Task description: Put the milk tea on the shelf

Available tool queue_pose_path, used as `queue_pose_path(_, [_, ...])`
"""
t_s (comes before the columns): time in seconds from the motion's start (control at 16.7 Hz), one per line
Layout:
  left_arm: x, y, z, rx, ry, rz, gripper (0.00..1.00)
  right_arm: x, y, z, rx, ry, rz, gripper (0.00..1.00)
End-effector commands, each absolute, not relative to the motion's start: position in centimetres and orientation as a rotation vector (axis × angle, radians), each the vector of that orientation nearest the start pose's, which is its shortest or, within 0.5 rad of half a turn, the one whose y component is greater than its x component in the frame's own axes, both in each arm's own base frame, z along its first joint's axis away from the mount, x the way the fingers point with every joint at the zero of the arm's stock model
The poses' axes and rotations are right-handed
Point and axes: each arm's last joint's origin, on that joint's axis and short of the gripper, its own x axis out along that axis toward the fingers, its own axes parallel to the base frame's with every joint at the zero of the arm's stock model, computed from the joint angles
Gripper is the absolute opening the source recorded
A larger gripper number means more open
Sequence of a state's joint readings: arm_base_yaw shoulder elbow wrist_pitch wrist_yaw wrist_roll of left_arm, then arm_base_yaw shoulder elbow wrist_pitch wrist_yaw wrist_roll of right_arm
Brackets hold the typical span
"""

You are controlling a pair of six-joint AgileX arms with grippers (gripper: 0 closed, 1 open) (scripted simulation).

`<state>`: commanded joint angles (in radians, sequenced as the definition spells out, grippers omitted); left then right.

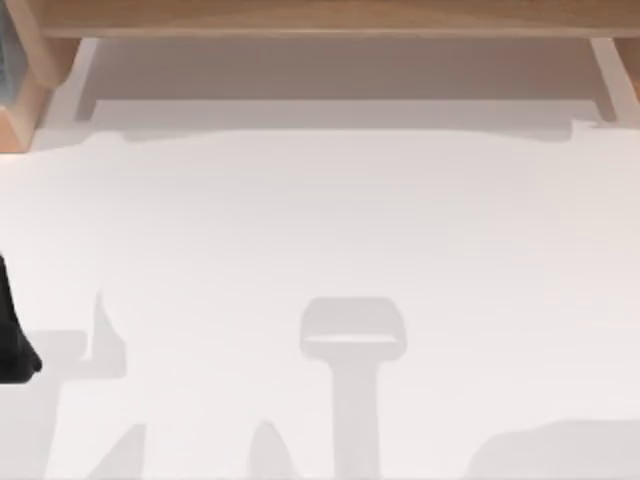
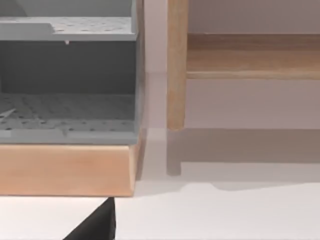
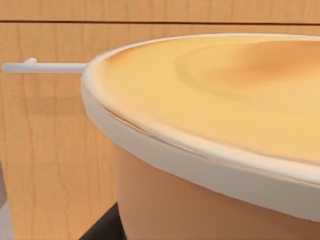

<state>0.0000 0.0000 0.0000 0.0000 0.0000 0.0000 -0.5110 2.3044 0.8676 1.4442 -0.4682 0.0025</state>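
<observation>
1. The right gripper's fingers (image 3: pixel 102 227) are showing as a dark tip just beside the orange milk tea cup with a cream rim (image 3: pixel 210 150); their spread cannot be told.
2. The cup is sitting close before a wood-panelled front with a pale bar handle.
3. The left arm (image 1: pixel 12 340) is sitting at the white counter's (image 1: pixel 320 230) left edge.

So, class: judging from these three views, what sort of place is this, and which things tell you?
Probably a rendered tabletop test scene, not a real room: a plain white table, a wide light-brown wooden shelf unit along its far edge, and a tan milk tea cup with a cream-rimmed lid close before wood panelling.
</observation>
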Motion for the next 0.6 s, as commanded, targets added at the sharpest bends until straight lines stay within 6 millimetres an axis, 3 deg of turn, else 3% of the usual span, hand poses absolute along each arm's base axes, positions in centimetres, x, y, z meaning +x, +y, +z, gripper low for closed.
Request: queue_pose_path(0.6, [10.6,-0.1,16.0,0.000,0.000,0.000,1.00,34.8,-17.6,7.1,-0.010,-0.003,-0.018,0.00])
